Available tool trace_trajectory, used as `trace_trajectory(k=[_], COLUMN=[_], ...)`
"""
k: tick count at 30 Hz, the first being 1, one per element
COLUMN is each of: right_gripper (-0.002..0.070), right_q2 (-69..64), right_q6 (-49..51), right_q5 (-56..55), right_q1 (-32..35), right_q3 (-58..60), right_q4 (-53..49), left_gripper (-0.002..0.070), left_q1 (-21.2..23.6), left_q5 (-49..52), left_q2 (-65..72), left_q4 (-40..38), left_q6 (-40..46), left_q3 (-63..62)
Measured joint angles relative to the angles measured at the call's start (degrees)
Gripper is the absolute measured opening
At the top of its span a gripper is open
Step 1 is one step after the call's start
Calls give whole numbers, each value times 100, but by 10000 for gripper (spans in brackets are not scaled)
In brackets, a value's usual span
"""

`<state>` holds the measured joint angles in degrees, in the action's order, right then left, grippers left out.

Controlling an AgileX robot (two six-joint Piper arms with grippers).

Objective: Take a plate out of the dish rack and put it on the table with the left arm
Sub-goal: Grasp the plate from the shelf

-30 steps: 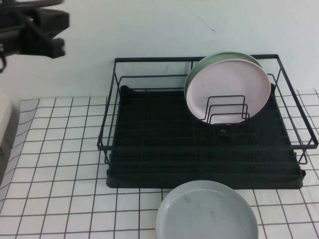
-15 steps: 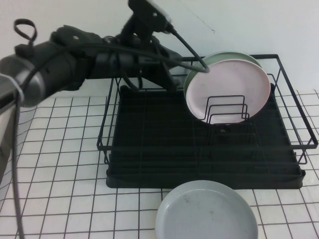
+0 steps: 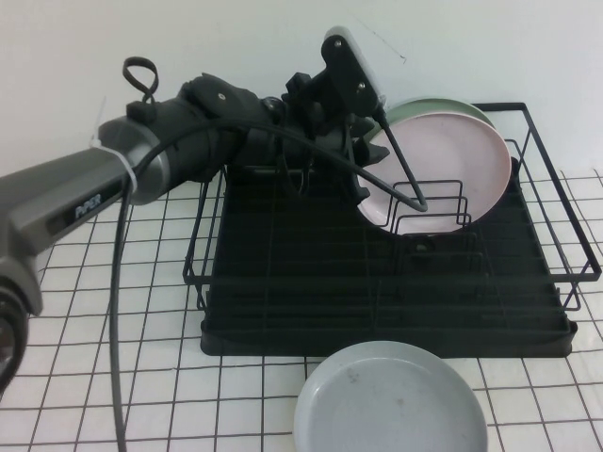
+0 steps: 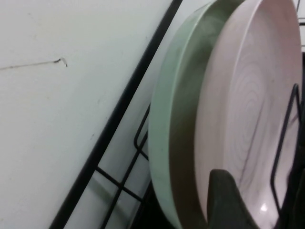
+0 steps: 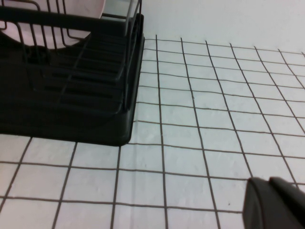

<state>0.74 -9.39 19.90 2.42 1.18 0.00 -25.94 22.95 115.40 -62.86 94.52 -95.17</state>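
Note:
The pale pink plate (image 3: 448,165) stands on edge in the wire dividers at the back right of the black dish rack (image 3: 283,273). A mint green plate (image 3: 429,105) stands just behind it. My left arm reaches in from the left over the rack's back rail. My left gripper (image 3: 364,185) is open at the pink plate's left edge. In the left wrist view one finger (image 4: 228,202) lies in front of the pink plate's face (image 4: 252,105), beside the green plate's rim (image 4: 164,133). My right gripper (image 5: 275,206) is shut and empty, low over the table (image 5: 200,119) to the right of the rack.
A grey-blue plate (image 3: 391,403) lies flat on the gridded table (image 3: 104,311) just in front of the rack. The wire dividers (image 3: 429,202) stand in front of the pink plate. A white wall runs close behind the rack.
My left arm has swung in from the upper left and reached across the rack. Its gripper has moved down to the pink plate's left edge. The plates have not moved.

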Motion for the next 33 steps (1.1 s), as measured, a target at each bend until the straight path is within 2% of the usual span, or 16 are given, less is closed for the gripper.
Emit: trace_trajectory(k=[10, 17, 26, 28, 31, 33], right_gripper=[-3, -3, -3, -3, -3, -3], right_q2=[0, 0, 0, 0, 0, 0], right_q6=[0, 0, 0, 0, 0, 0], right_q5=[0, 0, 0, 0, 0, 0], right_q1=[0, 0, 0, 0, 0, 0], right_q3=[0, 0, 0, 0, 0, 0], right_q4=[0, 0, 0, 0, 0, 0], left_gripper=[298, 283, 267, 240, 114, 64], left_q1=[0, -52, -52, -52, -52, -52], left_q5=[-305, -356, -569, -613, -649, -637], left_q2=[373, 508, 759, 814, 878, 876], left_q4=[-706, -1962, -2899, -3160, -3407, -3520], left_q6=[774, 1938, 3064, 3174, 3405, 3456], left_q3=[-79, -91, -112, -124, -124, -124])
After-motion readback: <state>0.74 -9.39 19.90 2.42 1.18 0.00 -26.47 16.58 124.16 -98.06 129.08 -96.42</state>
